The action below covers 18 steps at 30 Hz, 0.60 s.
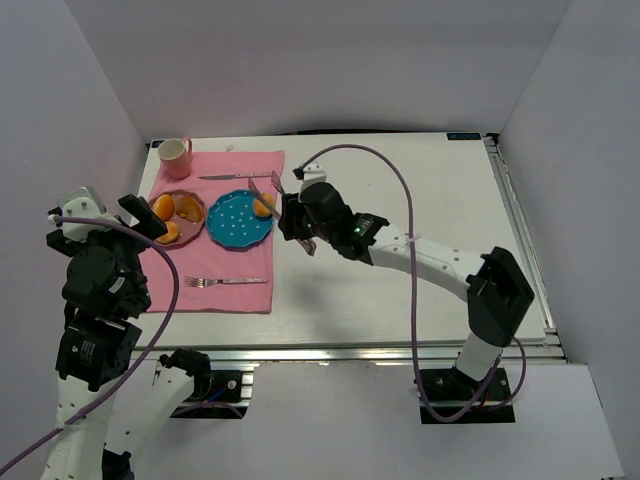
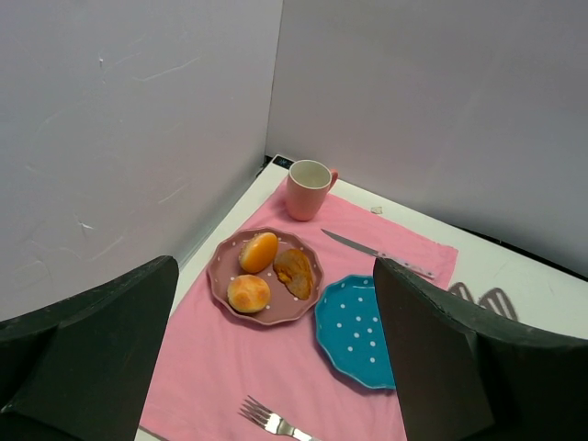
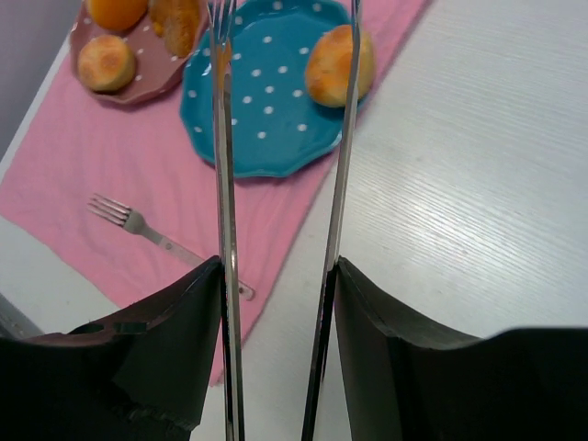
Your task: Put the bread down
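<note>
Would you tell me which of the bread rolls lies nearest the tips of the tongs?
The bread alone on the blue dotted plate, by the tips of the tongs; the other rolls share the pink plate, farther off.

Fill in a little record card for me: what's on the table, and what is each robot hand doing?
cloth: pink cloth, under the tableware
blue plate: one bread roll near its edge
pink plate: two more rolls and a darker piece
other items: cup, knife, fork
right hand: grips metal tongs, tips spread apart over the blue plate
left hand: open, empty
</note>
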Each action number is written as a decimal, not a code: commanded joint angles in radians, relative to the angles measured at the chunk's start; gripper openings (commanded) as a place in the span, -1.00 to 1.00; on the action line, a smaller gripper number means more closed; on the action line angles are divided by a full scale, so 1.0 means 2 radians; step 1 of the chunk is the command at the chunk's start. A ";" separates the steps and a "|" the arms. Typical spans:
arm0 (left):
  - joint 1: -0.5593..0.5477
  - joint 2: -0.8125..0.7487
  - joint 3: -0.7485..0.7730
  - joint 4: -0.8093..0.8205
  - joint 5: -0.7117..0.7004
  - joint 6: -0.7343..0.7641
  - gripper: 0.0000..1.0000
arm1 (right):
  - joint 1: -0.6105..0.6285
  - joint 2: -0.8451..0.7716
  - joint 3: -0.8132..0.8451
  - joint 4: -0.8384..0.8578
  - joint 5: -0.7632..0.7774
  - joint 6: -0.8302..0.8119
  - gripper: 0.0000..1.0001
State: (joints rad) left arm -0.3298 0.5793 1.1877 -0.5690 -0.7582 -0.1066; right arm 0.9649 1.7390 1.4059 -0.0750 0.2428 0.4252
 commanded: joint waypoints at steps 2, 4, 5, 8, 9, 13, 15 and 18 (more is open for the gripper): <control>-0.001 -0.003 0.003 -0.005 0.009 -0.007 0.96 | 0.001 -0.065 -0.043 0.002 0.079 0.032 0.11; -0.002 -0.004 0.001 -0.003 0.012 -0.009 0.96 | 0.001 -0.086 -0.055 -0.029 0.115 0.054 0.11; -0.002 -0.004 -0.001 -0.004 0.014 -0.010 0.96 | 0.001 -0.091 -0.069 -0.038 0.125 0.063 0.12; -0.002 -0.005 -0.012 -0.001 0.016 -0.013 0.96 | 0.001 -0.103 -0.102 -0.061 0.136 0.103 0.12; -0.002 -0.005 -0.015 -0.001 0.017 -0.014 0.96 | 0.001 -0.103 -0.111 -0.067 0.132 0.113 0.12; -0.002 -0.006 -0.021 -0.002 0.025 -0.023 0.96 | 0.004 -0.093 -0.151 -0.071 0.109 0.174 0.12; -0.001 -0.008 -0.028 0.001 0.026 -0.024 0.97 | 0.011 -0.076 -0.159 -0.082 0.116 0.208 0.13; -0.001 -0.014 -0.040 0.001 0.028 -0.027 0.96 | 0.027 -0.051 -0.158 -0.090 0.129 0.239 0.14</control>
State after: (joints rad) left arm -0.3298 0.5640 1.1259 -0.5671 -0.7216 -0.1455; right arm 0.9871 1.6108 1.0813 -0.2512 0.4553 0.7849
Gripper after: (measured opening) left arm 0.983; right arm 0.569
